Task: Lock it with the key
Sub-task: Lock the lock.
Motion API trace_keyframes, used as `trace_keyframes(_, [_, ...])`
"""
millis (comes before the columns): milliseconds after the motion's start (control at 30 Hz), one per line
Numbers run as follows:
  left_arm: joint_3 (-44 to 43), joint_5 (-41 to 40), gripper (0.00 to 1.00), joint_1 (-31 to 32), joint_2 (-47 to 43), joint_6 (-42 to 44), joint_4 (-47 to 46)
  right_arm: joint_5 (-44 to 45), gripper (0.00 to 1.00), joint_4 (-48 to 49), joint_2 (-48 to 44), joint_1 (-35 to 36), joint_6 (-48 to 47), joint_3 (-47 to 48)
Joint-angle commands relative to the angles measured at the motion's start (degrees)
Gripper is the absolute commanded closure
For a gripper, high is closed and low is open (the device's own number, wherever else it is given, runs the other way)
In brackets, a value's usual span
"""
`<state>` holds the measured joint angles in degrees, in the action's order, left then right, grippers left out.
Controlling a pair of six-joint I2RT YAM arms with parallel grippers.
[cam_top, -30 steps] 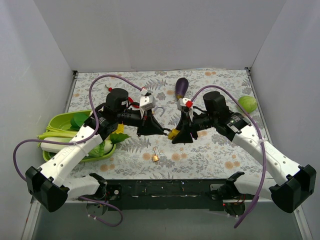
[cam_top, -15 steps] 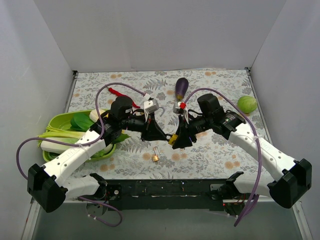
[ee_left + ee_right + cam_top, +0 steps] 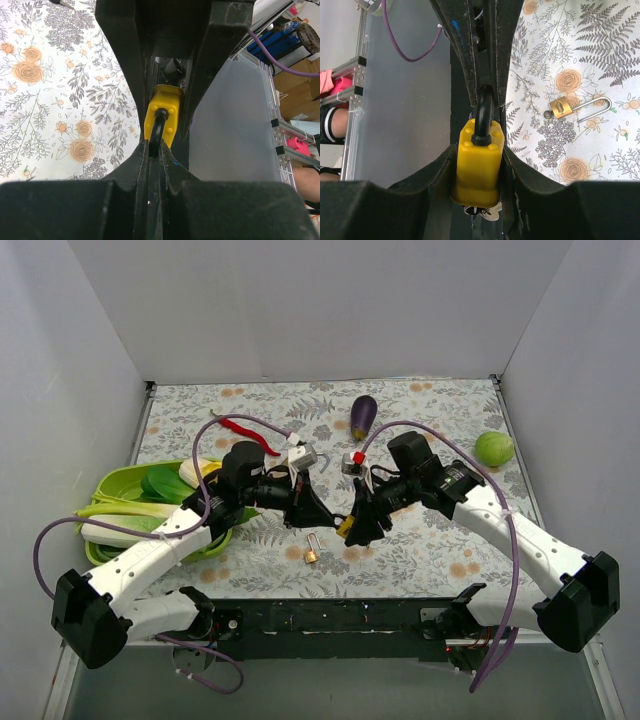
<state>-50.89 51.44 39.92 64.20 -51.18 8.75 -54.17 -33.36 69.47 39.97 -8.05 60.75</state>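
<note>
right wrist view: the yellow block-shaped padlock (image 3: pixel 476 160) is clamped by its body in the right jaws, and the left jaws are pinched shut on its black shackle (image 3: pixel 485 107). it is held in the air over the middle of the table (image 3: pixel 420 555), towards the near edge, with a small brass padlock (image 3: pixel 312 555) lying on the table just beside it. the body looks rigid, compact and fairly light. its smooth sides are probably slippery, so the flat faces are the place to hold. it has a studded top and a glossy casing. a silvery bit (image 3: pixel 481 212) under it may be the key.
</note>
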Motion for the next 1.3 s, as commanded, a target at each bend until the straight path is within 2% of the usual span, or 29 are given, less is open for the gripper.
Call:
trace_keyframes(0, [-0.6,5.0,1.00,3.2,-0.6,-0.8,-1.8,-2.8,0.99,18.2,-1.2,2.1,-3.7,5.7])
trace_keyframes(200, [-2.8,7.7,1.00,-0.6,-1.2,3.2,2.1,-2.3,0.99,20.7,-3.9,1.3,-0.4,1.9])
trace_keyframes(267, [-3.6,8.8,0.95,-1.1,-0.9,4.4,3.4,-2.2,0.99,20.5,-4.3,1.1,-0.3,1.7])
trace_keyframes(333, [-4.6,8.9,0.84,-1.2,-0.3,4.9,4.0,-2.3,0.99,20.1,-4.5,0.9,-0.3,1.5])
trace_keyframes(433, [-5.2,9.1,0.77,-1.8,0.0,5.5,4.3,-2.2,0.99,19.6,-4.9,0.7,-0.5,1.3])
trace_keyframes(767, [-4.7,10.5,0.80,-3.6,-1.2,3.6,1.6,-2.6,0.99,20.8,-5.0,0.7,0.7,0.2])
trace_keyframes(1133, [-4.9,7.8,0.63,-5.5,-1.5,0.9,-0.8,-2.7,0.99,18.7,-5.9,0.7,-1.1,-0.3])
trace_keyframes(1267, [-4.7,6.2,0.62,-6.4,-2.0,0.9,-1.2,-2.9,0.99,18.2,-5.8,0.7,-1.5,-0.3])
